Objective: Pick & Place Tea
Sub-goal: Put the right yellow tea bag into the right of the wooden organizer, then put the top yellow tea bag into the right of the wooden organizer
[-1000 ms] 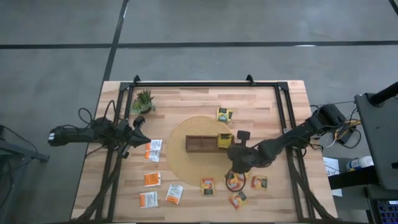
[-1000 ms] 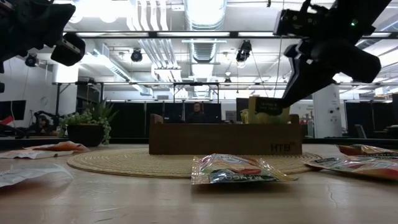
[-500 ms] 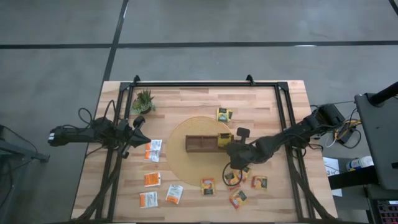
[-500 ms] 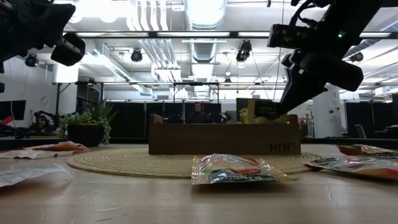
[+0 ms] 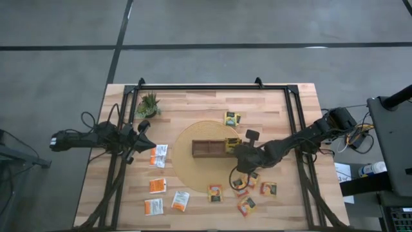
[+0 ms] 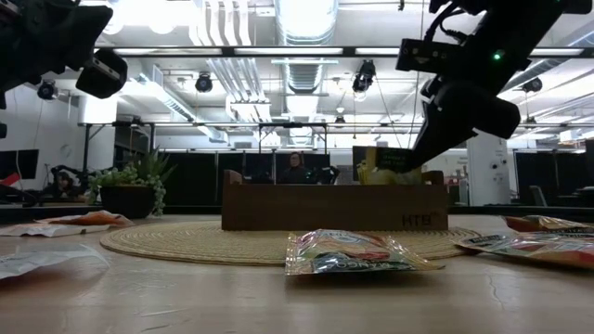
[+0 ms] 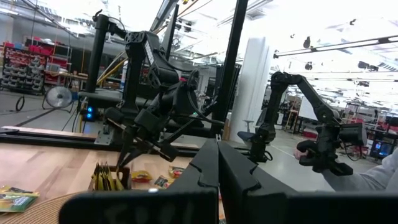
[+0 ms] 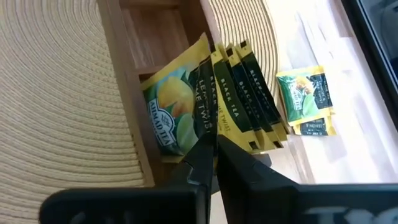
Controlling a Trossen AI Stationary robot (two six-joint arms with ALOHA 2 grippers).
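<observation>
Several yellow-green sachets (image 8: 214,93) stand on edge in the right-end compartment of the wooden tray (image 5: 209,149), leaning against each other, and the right gripper (image 5: 233,151) sits directly over them. Its fingers (image 8: 208,155) are pressed almost together, tips right at the top edge of the nearest sachet; whether they are pinching that edge or only touching it, I can't tell. Around the tray lies the round woven mat (image 5: 187,164), and beyond it more tea is scattered on the desk (image 5: 193,103): orange-brown sachets (image 5: 243,187) near and to the right, white-and-orange sachets (image 5: 158,156) off to the left, two loose yellow-green sachets, overlapping, on the far side. A potted plant (image 5: 149,103) stands at the far left corner. The left gripper (image 5: 143,127) waits out at the left edge, fingers shut, holding nothing.

The danger now, I'd say: those sachets only lean, so a sideways lift could drag one out or flop the row flat, and any push downward could crumple the packet under the tips.
</observation>
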